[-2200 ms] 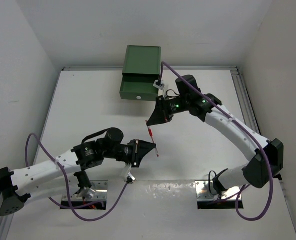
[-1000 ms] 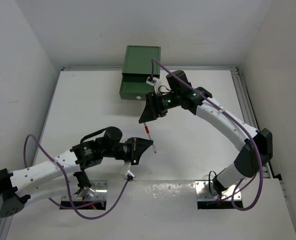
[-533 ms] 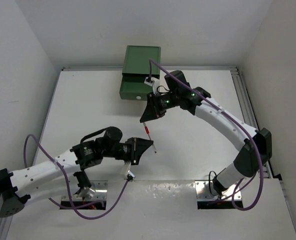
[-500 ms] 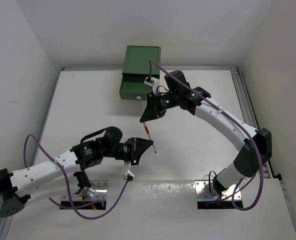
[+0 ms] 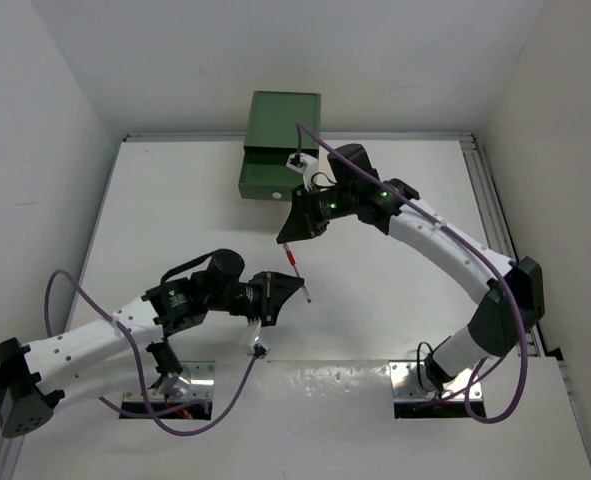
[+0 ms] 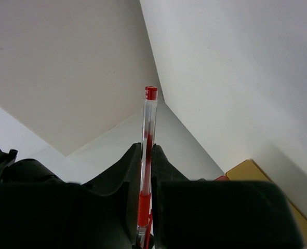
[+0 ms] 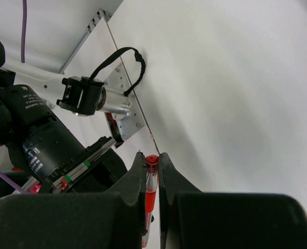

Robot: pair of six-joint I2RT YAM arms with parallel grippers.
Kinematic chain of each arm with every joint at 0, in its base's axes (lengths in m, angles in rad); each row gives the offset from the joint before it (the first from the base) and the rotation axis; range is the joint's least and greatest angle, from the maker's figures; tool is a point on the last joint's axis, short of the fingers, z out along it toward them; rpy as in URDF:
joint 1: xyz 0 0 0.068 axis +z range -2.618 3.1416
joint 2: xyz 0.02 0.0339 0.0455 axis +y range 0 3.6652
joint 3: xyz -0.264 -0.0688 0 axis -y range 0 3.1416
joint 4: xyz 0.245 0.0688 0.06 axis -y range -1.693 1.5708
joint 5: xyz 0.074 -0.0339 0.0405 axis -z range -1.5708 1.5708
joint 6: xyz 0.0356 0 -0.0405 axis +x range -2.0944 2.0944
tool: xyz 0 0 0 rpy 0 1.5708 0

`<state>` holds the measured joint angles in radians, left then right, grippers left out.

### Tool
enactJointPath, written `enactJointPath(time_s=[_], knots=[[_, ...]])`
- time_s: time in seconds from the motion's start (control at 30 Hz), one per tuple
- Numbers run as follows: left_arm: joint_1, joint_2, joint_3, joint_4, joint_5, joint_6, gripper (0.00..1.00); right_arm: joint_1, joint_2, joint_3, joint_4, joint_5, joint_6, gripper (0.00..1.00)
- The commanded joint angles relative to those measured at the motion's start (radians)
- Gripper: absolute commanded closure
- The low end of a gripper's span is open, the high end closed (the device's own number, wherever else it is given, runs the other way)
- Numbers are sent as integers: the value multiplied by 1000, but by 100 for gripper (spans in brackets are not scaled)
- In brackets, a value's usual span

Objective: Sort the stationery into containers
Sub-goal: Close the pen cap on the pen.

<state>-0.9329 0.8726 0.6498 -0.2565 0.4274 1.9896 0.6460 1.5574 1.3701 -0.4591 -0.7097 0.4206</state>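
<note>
While the left claw (image 6: 146, 153) and right claw (image 7: 151, 158) both clamp it, nearly closed, the pen (image 6: 149, 124) shows a clear barrel, red ink and a red end.

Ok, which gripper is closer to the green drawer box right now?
The right gripper, shut on a red pen just in front of the green box. The left gripper, also pinching a red pen, sits nearer the arm bases.
</note>
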Motion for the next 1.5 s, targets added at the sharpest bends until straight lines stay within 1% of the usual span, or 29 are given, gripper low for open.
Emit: enactJointPath(time_s=[0.0,0.57,1.13,1.47], knots=[[55,-4,34,79,-58,155,100,24,-49,-31,-66,-43,-20,100],[131,35,62,140,-47,166,100,38,-77,-97,-85,-66,-43,100],[164,54,79,181,-44,183,100,46,-72,-112,-122,-66,-82,100],[164,43,76,203,-52,181,100,46,-62,-118,-147,-66,-109,100]])
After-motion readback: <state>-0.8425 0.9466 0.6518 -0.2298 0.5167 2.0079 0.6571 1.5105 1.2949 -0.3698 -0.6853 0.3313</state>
